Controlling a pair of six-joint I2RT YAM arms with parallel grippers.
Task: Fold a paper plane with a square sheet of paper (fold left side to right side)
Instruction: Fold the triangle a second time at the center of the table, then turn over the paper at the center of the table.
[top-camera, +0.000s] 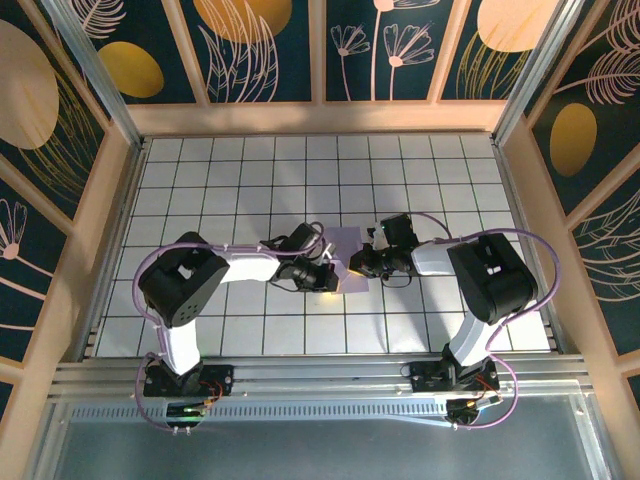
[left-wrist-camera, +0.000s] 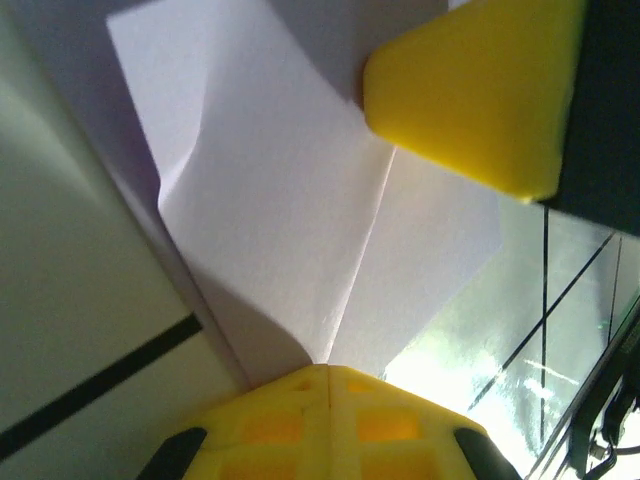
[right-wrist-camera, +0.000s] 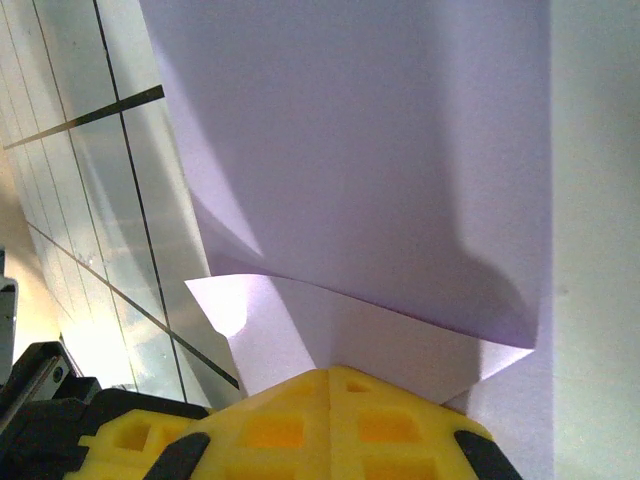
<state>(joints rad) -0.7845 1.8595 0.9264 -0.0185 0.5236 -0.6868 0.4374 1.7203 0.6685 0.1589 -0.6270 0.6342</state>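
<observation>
**Position.** The square sheet of paper lies near the middle of the tiled desk, between the two arms. It is partly folded, with a raised layer and a sharp crease visible in the left wrist view.

**Jaws.** The left gripper has its jaws together, apparently pinching the sheet where the crease meets them. The right gripper is likewise closed, with a lifted, curling layer of the sheet at its tip. In the overhead view the left gripper and the right gripper stand just beside each other.

**Risks.**
- Opposing pulls from the two arms could tear or crumple the thin sheet.
- The curled layer may settle off-line and leave a skewed crease.
- The close-set fingers may collide.
- The sheet may slide on the glossy tiles.

**Markings.** No brand, label or writing is legible on the sheet, grippers or desk.
</observation>
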